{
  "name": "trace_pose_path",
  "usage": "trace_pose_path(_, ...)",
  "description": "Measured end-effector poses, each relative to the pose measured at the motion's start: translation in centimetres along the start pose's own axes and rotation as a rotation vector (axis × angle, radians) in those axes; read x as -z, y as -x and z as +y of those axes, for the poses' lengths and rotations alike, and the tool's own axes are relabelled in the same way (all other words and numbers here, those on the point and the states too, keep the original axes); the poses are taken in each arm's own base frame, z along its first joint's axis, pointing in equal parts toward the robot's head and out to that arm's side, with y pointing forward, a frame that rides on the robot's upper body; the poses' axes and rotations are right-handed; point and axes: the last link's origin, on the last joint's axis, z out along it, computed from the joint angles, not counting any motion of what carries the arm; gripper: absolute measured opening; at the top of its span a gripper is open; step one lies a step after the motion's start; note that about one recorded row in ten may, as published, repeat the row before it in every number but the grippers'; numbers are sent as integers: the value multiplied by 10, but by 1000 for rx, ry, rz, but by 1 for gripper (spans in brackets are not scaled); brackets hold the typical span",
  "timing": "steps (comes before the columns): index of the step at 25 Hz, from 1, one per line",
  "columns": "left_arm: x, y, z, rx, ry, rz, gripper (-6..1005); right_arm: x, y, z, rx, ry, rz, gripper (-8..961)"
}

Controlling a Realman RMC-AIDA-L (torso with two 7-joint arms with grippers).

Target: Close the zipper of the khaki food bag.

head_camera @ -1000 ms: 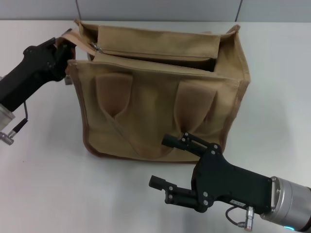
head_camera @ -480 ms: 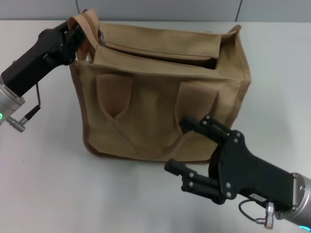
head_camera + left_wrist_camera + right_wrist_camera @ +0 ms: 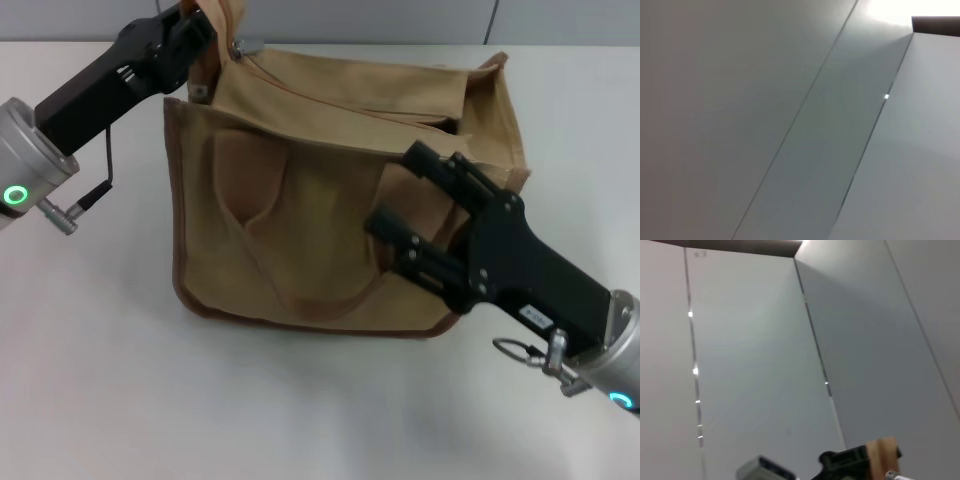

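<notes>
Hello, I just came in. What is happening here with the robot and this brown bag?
The robot is working on closing the khaki food bag, which sits on a white table. Its left gripper is at the bag's far left top corner, clamped on a tan strap and lifting that end, right beside the small silver pull of the zipper. The right gripper, fingers spread, is against the bag's front on the right side. The top opening still gapes, so the zipper is not yet closed.

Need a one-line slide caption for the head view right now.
Left gripper lifts the tan canvas food bag by its far-left corner strap, beside the silver zipper pull; open right gripper at the bag's front.
</notes>
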Motion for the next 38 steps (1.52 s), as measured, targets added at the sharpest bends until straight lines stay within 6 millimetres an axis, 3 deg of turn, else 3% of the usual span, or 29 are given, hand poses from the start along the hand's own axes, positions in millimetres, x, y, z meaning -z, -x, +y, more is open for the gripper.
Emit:
trace_pose_path(6,-5,1,0,2,5,-8,41,-12,10,-4,180,-54,-87,789)
trace_pose_path(12,-5,1,1,7,10,-6,45,-34,18,-10,656,-163,-123,789)
trace_pose_path(17,-7,0,2,14,19,-1,49,-48,27,-22,843,-274,-134,789)
trace_pose_path(27,-18,-3,3,25,49,-1,56,-77,17,-30,1068,-253,-10,790)
trace_pose_path(38,-26,0,6,42,70,1,63,-95,11,-34,1194,-253,77,789)
